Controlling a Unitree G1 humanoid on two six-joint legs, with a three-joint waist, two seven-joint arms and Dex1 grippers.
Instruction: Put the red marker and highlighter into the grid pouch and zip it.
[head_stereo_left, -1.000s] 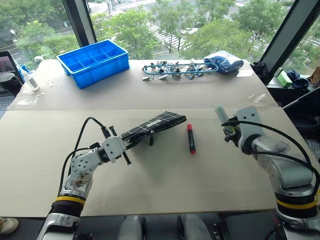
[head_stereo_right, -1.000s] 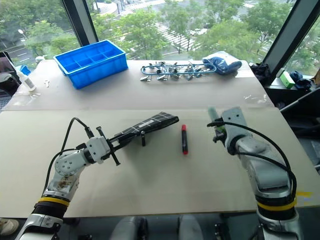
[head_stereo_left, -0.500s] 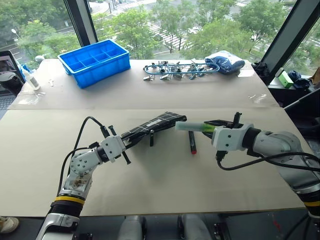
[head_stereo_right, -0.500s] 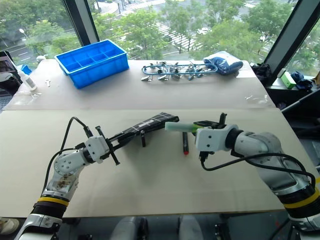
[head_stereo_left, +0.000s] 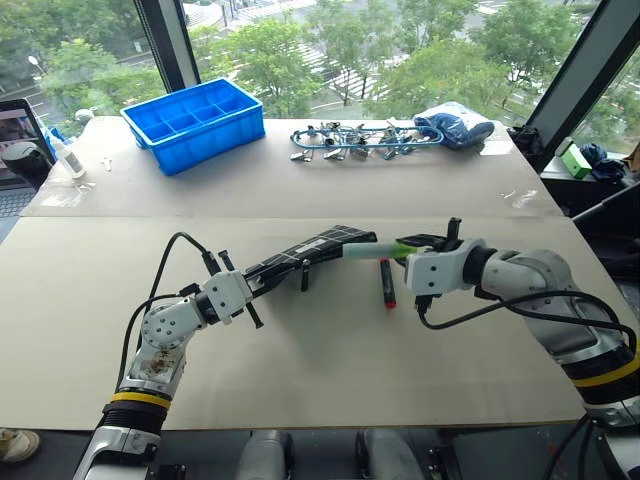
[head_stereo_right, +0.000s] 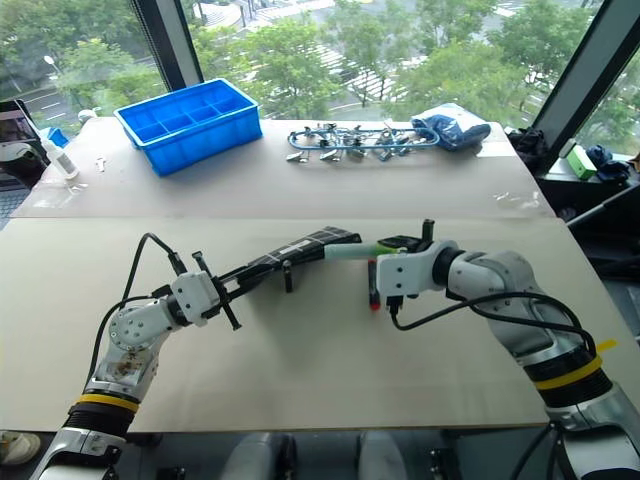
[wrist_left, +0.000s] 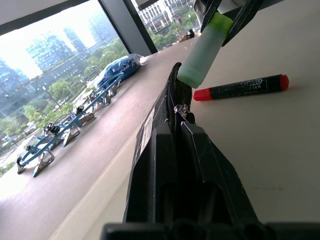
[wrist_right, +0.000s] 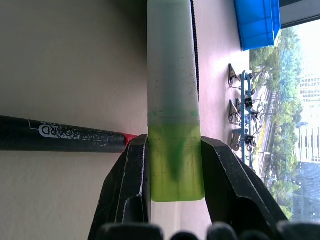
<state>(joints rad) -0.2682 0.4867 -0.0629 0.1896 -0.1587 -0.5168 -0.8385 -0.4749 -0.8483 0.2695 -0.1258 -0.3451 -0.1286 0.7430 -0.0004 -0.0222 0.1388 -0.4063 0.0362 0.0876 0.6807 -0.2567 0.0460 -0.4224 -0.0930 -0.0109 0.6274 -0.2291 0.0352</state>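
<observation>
Bare table (head_stereo_left: 330, 350) nearside; red marker (head_stereo_left: 386, 283) lies beneath the highlighter (head_stereo_left: 372, 250).

Blue plastic compartment bin (head_stereo_left: 193, 123) at the table's far left; row of metal clips on a blue ring (head_stereo_left: 352, 139) along the far edge, blue cloth bundle (head_stereo_left: 452, 127) beside it; small white bottle (head_stereo_left: 66, 158) at the left edge; beige tabletop (head_stereo_left: 330, 360)

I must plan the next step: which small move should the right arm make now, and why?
Probably ease the highlighter a little further into the pouch mouth. The right end effector grips its lime end, its pale tip sits at the pouch's open edge, which the left end effector holds up. The marker lies on the table.
</observation>
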